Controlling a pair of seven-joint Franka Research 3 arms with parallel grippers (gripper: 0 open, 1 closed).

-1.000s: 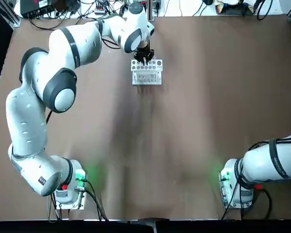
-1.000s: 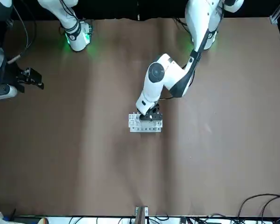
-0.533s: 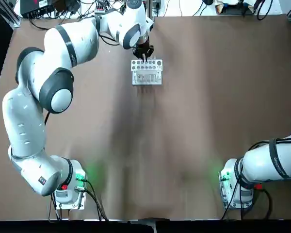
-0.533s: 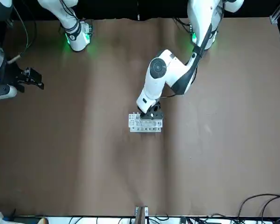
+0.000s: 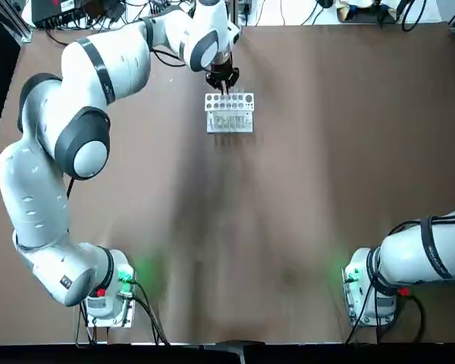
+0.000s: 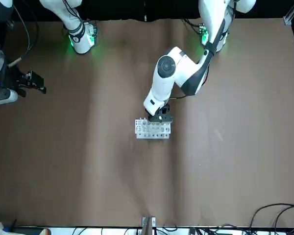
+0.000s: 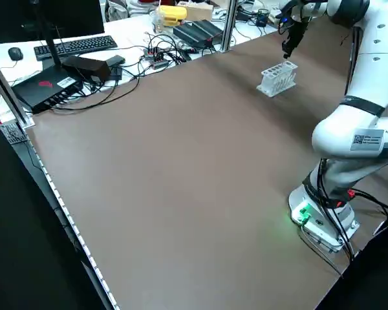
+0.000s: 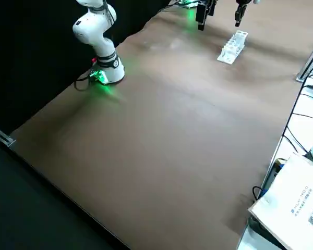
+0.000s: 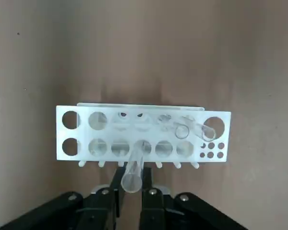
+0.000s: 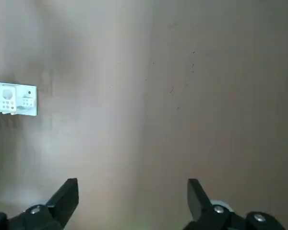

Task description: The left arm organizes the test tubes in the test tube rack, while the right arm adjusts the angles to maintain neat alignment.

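Clear glass is what you've got pinched right now: the left gripper point(image 9: 132, 191) has its black fingers point(image 9: 116, 184) closed on one test tube point(image 9: 133, 167), low centre in the left wrist view. The tube's open mouth faces the camera and its far end points into a middle hole of the rack's near row. My read is you're holding it near the top so the bottom end stays free to find the hole; I can't tell whether the tip is actually seated.

Just past the fingers sits the test tube rack point(image 9: 81, 134), a white block across the middle of that frame. Two more tubes point(image 9: 194, 129) lean in the holes toward its right end, tilted rather than upright, so those look like the ones that'd need straightening.

In the top view the left arm point(image 5: 98, 68) reaches from lower left to upper centre, gripper right at the rack's point(image 5: 229, 114) upper edge.

Your right gripper point(image 10: 132, 203) is well away from all this, fingers spread wide over bare brown table point(image 10: 206, 96); the rack point(image 10: 13, 98) only peeks in at the left edge of its wrist view. Looks parked to me.
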